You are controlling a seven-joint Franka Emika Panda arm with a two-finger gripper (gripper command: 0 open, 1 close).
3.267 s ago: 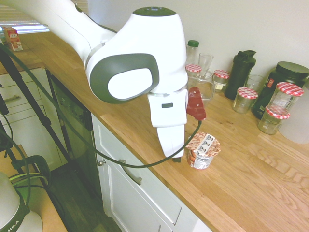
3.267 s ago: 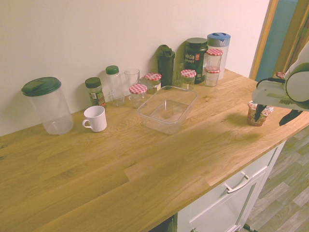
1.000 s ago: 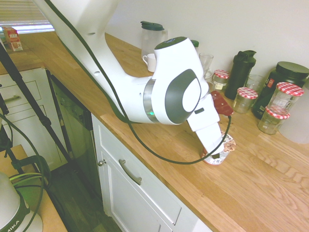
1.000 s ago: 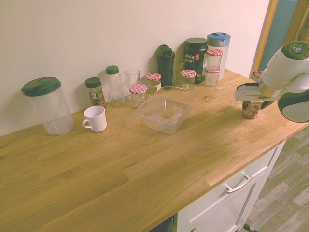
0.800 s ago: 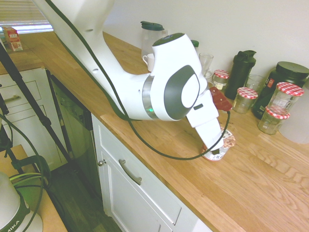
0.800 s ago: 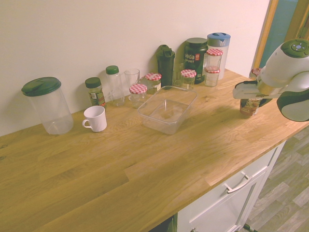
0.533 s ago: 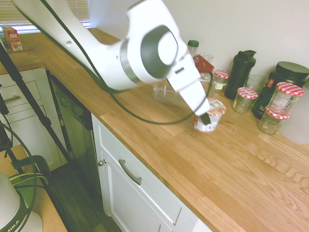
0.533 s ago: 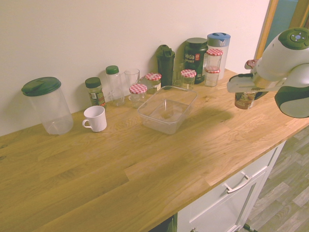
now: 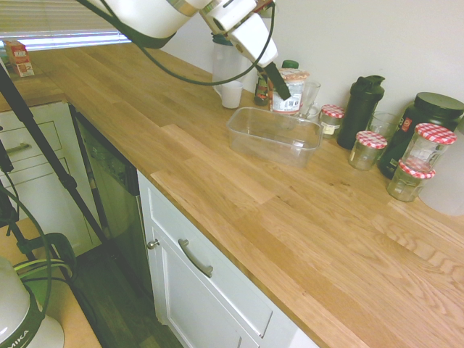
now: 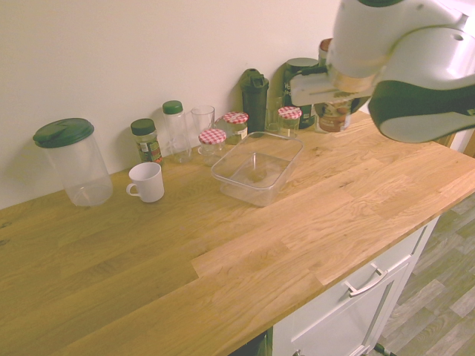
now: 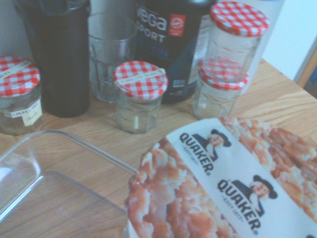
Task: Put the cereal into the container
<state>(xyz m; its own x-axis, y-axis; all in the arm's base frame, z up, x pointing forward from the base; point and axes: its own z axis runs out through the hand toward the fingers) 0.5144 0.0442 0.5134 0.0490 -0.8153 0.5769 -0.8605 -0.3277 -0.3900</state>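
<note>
Across the kitchen, the wooden bench (image 10: 237, 267) is the largest thing observed, running along the wall. On it, near my side, sits the container (image 10: 256, 174), a clear shallow tub, open at the top, with its rim unobstructed. Behind it stand the dark shaker bottle (image 9: 360, 112) and several glass jars with red-checked lids (image 9: 367, 150); farther along is the white mug (image 10: 147, 182).

Smallest of the task's parts: the cereal (image 9: 288, 90), a cup with its foil lid on. Status: clamped in my fingers (image 9: 276, 82), off the bench, roughly upright. In the wrist view its printed lid is close, the container's rim beside it.

Step in hand, as judged: carry the cup over the container and set it down inside. Procedure: keep enough height for the cup's base to pass the near rim; centre over the tub floor before descending; lower straight and slowly, cup level; part the fingers only once the base rests on the floor; then lift straight out.

Risks noted: clipping the rim could drag the light-looking tub; squeezing harder could dent the cup wall; a wide swing could knock the jars behind.
</note>
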